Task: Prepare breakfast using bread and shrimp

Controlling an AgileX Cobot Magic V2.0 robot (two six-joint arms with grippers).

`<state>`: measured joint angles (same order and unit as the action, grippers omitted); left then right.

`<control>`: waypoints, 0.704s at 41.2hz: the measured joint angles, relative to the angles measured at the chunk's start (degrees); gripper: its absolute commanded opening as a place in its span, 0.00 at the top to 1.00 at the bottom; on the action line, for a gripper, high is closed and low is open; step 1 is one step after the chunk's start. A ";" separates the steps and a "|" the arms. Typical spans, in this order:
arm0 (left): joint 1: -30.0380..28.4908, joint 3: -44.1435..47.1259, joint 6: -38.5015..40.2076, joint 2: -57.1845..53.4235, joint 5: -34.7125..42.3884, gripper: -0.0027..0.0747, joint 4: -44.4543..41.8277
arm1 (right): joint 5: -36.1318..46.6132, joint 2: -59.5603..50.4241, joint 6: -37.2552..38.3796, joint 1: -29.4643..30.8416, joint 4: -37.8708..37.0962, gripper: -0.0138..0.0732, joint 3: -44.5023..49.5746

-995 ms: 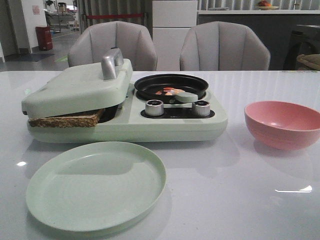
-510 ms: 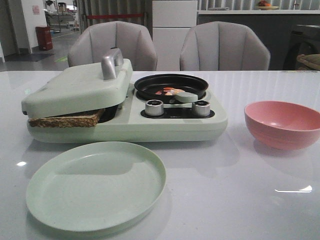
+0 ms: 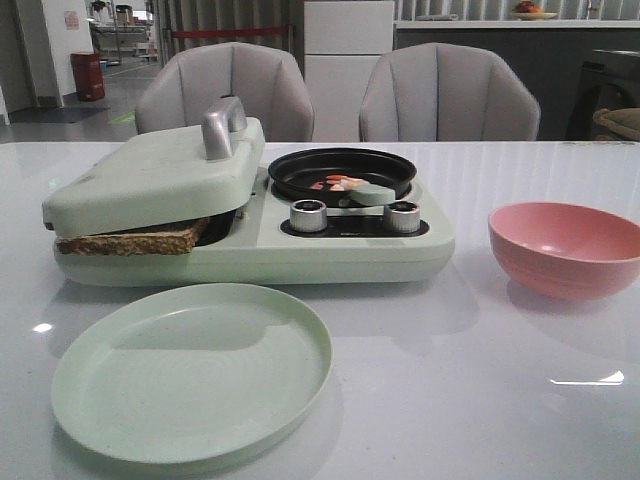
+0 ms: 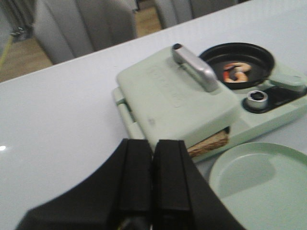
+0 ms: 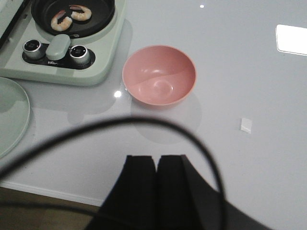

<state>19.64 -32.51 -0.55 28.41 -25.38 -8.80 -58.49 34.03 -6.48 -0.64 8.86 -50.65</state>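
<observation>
Front view: we log no arm over the table. Bread (image 3: 130, 240) sits clamped in the press side of the breakfast cooker (image 3: 250, 250), under the lowered lid (image 3: 150, 180); its brown edge pokes out on the near-left side, long axis running left to right. Two shrimp (image 5: 71, 17) lie curled in the black pan (image 3: 342, 172) on the right half of the cooker, behind the two knobs (image 3: 308, 214).

Containers: green plate (image 3: 190, 370) near and left, nothing on it; pink bowl (image 3: 565, 248) to the right, apart from the cooker, nothing in it.

Left gripper (image 4: 153, 177): fingers pressed together, holding nothing, hanging back to the near-left of the cooker. Right gripper (image 5: 156, 184): fingers likewise together and holding nothing, near edge of the table, with the bowl just beyond it.

Our judgement: the lid handle (image 3: 222, 125) lies ahead and right of the left gripper, so the left arm is nearer to the bread; the right arm is nearer to the bowl and pan. The lid must be lifted before the bread can reach the plate.
</observation>
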 measured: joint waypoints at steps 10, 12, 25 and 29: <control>-12.76 19.45 0.00 -16.82 9.98 0.84 -0.38 | 0.00 0.00 0.00 0.00 0.00 0.88 0.00; -14.73 22.52 0.00 -19.84 10.93 0.84 0.18 | 0.00 0.00 0.00 0.00 0.00 0.88 0.00; -21.65 32.75 0.00 -28.68 17.75 0.84 7.33 | 0.00 0.00 0.00 0.00 0.00 0.88 0.00; -21.77 32.75 0.00 -28.68 19.13 0.84 8.80 | 0.00 0.00 0.00 0.00 0.00 0.88 0.00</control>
<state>-2.14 0.23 -0.55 -0.27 -6.25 0.00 -58.49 34.03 -6.48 -0.64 8.86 -50.65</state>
